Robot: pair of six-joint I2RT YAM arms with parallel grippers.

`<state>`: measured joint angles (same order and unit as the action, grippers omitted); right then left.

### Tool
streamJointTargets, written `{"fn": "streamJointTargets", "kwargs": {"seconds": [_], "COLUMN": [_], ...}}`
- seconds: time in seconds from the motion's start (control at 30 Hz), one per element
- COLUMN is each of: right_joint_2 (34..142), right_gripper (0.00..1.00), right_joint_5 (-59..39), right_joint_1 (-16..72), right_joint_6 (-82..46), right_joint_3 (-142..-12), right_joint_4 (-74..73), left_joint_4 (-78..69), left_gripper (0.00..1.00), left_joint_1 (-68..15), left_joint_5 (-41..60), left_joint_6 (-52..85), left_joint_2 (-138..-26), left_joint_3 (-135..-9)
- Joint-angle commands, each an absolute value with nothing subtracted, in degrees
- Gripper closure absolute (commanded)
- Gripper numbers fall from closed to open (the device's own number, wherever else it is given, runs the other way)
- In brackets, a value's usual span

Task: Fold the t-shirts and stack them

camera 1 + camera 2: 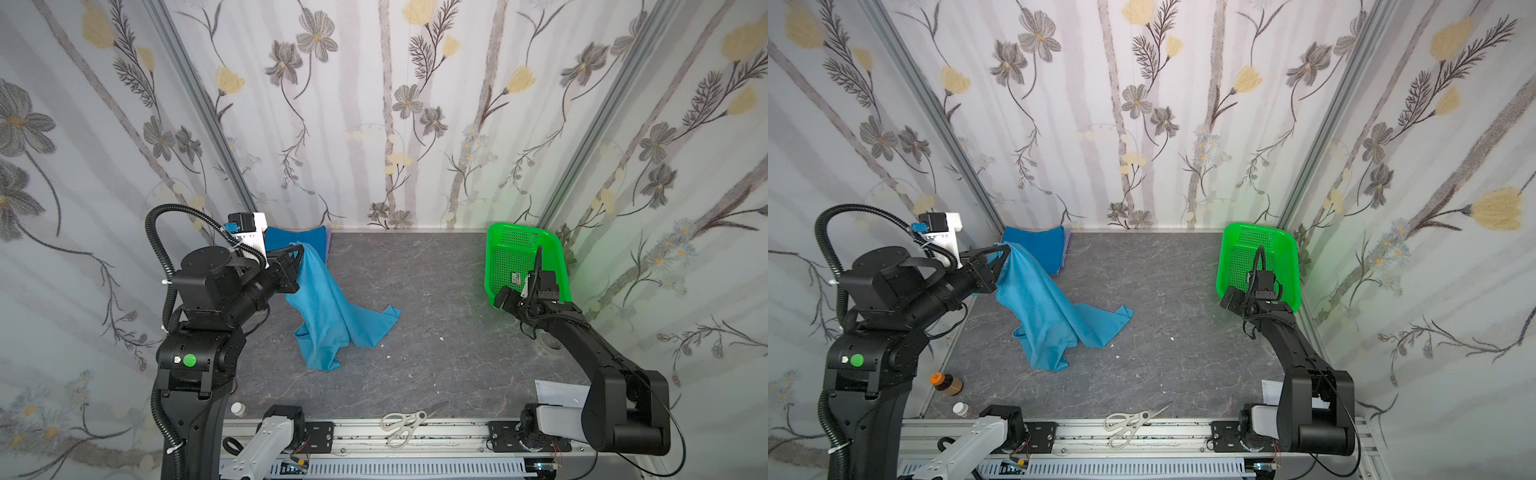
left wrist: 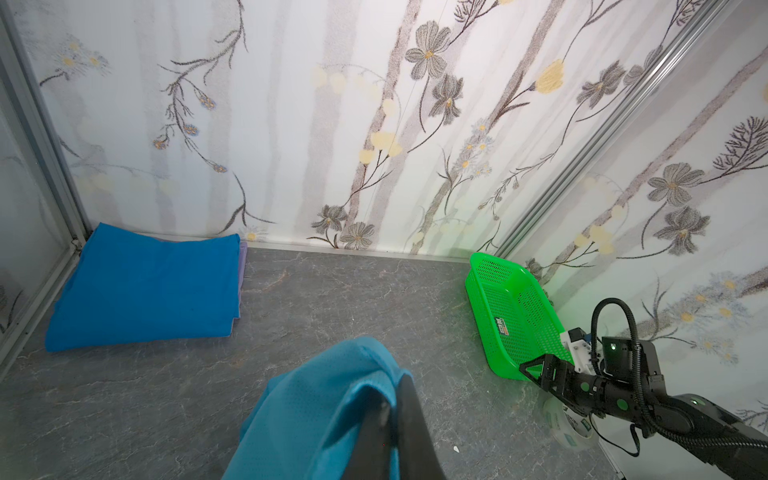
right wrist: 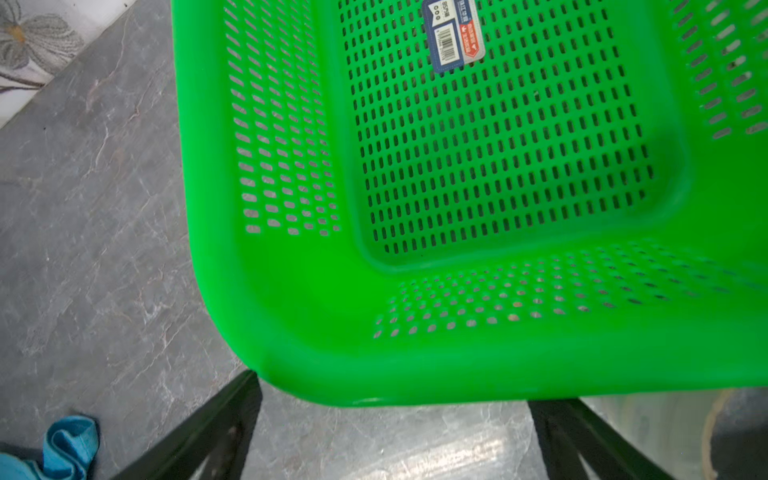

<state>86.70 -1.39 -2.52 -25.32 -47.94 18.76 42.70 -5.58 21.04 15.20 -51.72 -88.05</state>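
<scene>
A light sky-blue t-shirt [image 1: 332, 316] [image 1: 1050, 316] hangs from my left gripper [image 1: 301, 248] [image 1: 1008, 248], which is shut on one edge of it. The rest trails down onto the dark table in loose folds. In the left wrist view the cloth [image 2: 316, 415] drapes over the closed gripper [image 2: 395, 399]. A folded royal blue t-shirt [image 1: 299, 239] [image 2: 145, 286] lies in the far left corner on a lilac one [image 2: 243, 266]. My right gripper [image 1: 519, 297] [image 3: 399, 432] is open and empty at the near rim of the green basket [image 1: 494, 257] [image 3: 291, 332].
Scissors [image 1: 405, 424] lie on the front rail. Two small bottles [image 1: 946, 383] [image 1: 961, 409] stand at the front left. A tape roll [image 2: 569, 424] and a white sheet [image 1: 557, 392] sit by the right arm. Walls close in on three sides.
</scene>
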Motion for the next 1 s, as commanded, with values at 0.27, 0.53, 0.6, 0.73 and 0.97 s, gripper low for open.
{"fn": "streamJointTargets", "kwargs": {"seconds": [0.27, 0.53, 0.6, 0.73, 0.97], "right_joint_2": [98.89, 95.04, 88.06, 77.11, 75.0], "right_gripper": [0.0, 0.0, 0.0, 0.0, 0.0], "right_joint_5": [1.07, 6.85, 3.18, -21.08, -30.28], "right_joint_1": [-8.63, -10.64, -7.97, -2.66, 13.46], "right_joint_6": [-21.38, -14.67, -11.79, -5.92, -2.58], "right_joint_3": [-58.24, -63.49, -62.37, -56.52, -51.1], "right_joint_4": [15.97, 20.52, 19.71, 12.3, 2.7], "left_joint_4": [39.32, 33.45, 32.06, 30.32, 31.67], "left_gripper": [1.0, 1.0, 1.0, 1.0, 1.0], "left_joint_1": [-5.54, -6.77, -8.04, -12.4, -15.65], "left_joint_5": [26.3, 38.92, 41.73, 48.65, 61.79], "left_joint_6": [17.55, 19.48, 19.81, 18.98, 16.58], "left_joint_2": [-54.02, -57.14, -58.03, -60.69, -65.48], "left_joint_3": [-87.62, -87.12, -87.19, -88.85, -99.59]}}
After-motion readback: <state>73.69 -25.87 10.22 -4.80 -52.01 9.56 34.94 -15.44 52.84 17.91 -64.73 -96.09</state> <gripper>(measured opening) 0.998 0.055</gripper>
